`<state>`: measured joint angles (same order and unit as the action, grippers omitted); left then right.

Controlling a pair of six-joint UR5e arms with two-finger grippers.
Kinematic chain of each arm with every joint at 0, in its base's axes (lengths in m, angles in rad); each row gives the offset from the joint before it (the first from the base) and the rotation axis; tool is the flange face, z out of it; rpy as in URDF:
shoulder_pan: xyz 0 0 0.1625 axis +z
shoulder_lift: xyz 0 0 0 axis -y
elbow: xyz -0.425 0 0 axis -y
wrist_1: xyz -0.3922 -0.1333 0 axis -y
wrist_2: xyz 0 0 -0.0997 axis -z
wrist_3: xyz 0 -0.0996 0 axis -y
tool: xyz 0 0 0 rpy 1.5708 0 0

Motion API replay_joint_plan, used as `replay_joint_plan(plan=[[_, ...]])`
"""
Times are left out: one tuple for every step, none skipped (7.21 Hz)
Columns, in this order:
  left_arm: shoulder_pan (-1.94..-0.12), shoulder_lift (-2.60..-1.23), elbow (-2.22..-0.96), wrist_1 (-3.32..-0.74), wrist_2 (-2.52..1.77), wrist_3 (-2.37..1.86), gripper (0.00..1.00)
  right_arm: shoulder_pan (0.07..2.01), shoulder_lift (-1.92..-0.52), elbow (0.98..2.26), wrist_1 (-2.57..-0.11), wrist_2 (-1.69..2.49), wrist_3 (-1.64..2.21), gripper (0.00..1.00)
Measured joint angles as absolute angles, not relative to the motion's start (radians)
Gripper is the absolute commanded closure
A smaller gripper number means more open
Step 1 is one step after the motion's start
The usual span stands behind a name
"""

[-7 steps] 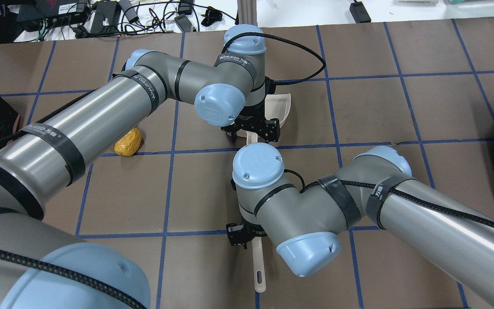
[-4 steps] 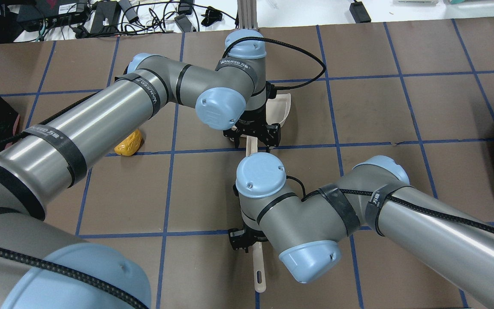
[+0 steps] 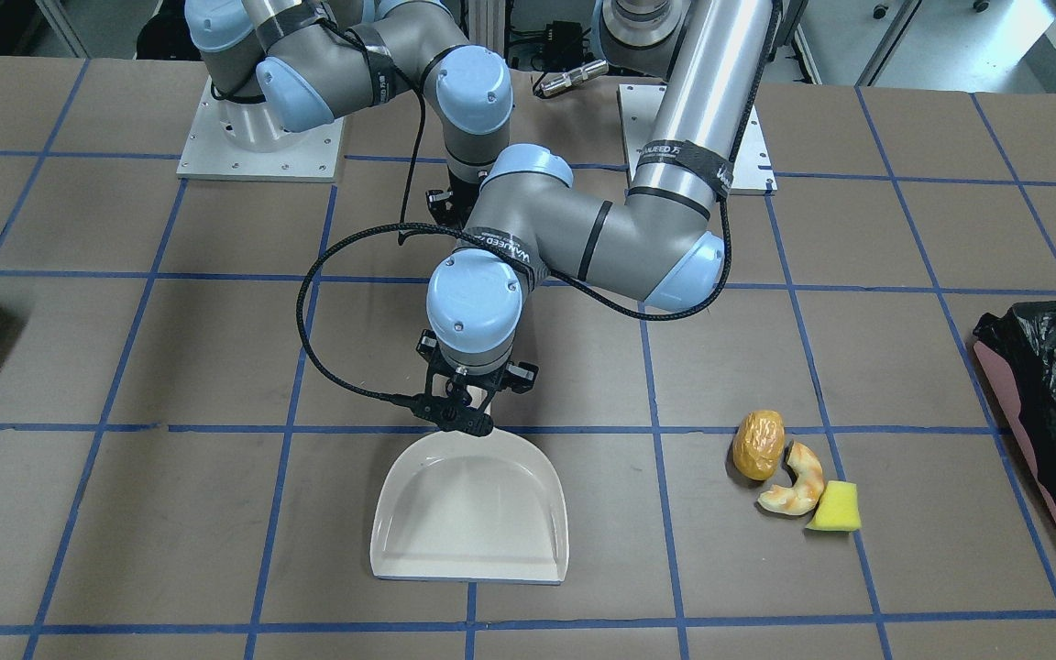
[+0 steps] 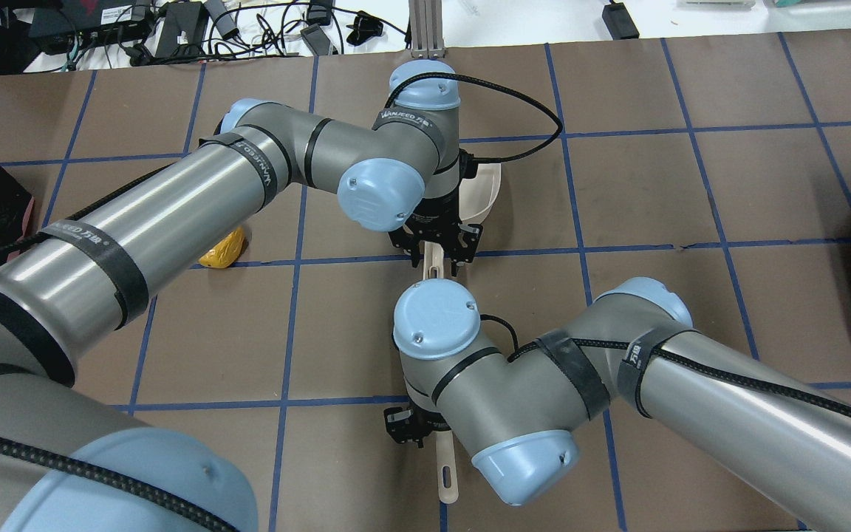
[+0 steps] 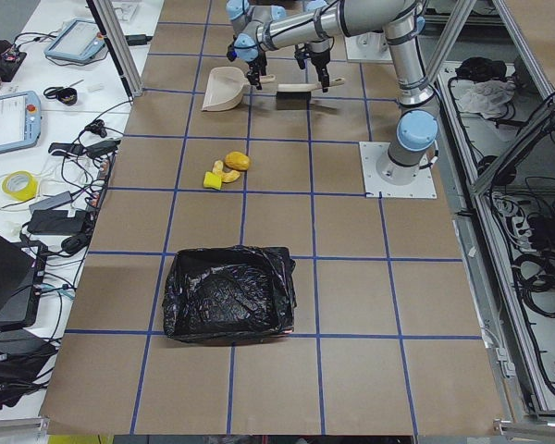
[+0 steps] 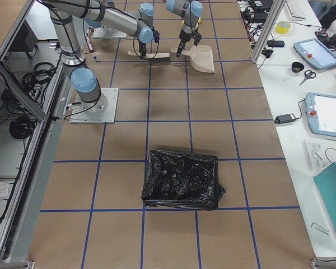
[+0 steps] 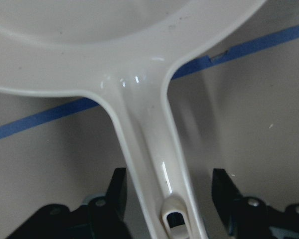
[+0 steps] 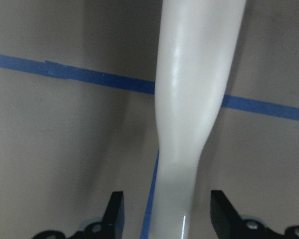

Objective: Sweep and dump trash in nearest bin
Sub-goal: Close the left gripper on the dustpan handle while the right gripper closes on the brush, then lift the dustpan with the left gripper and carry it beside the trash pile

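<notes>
The trash lies together on the table: an orange-brown lump [image 3: 757, 444], a tan croissant piece [image 3: 796, 493] and a yellow wedge [image 3: 834, 507]. The pink-sided bin [image 3: 1055, 412] with its black bag stands just beyond them. A white dustpan [image 3: 471, 513] lies flat. My left gripper [image 4: 436, 247] is open over the dustpan's handle [image 7: 149, 149], with one finger [image 7: 114, 199] on each side and a gap to both. My right gripper [image 4: 414, 425] is open over the white brush handle [image 8: 189, 124], straddling it without touching.
A second black-bagged bin [image 6: 182, 179] stands toward the table's end on my right. In the overhead view only the orange lump [image 4: 222, 247] shows beside my left forearm. Cables and devices lie beyond the table's far edge.
My left gripper has turned and slid back along the dustpan handle toward its end, now straddling it. My right wrist has shifted slightly left over the brush handle.
</notes>
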<state>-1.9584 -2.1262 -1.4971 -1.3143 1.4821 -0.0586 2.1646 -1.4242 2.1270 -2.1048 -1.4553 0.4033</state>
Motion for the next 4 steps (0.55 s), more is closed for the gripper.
replay_joint_plan(plan=[[-1.959,-2.124,-1.496,-1.314,1.481,-0.059,1.0,2.17,-1.424,2.132,-2.104,-1.462,0.407,0.94],[-1.958,-2.121,-1.493,-1.313,1.482,-0.06,1.0,2.172,-1.424,2.137,-2.103,-1.468,0.408,1.0],[-1.957,-2.117,-1.489,-1.313,1.482,-0.063,1.0,2.173,-1.424,2.14,-2.103,-1.472,0.408,1.0],[-1.954,-2.109,-1.483,-1.311,1.483,-0.061,1.0,2.173,-1.424,2.14,-2.103,-1.473,0.409,1.0]])
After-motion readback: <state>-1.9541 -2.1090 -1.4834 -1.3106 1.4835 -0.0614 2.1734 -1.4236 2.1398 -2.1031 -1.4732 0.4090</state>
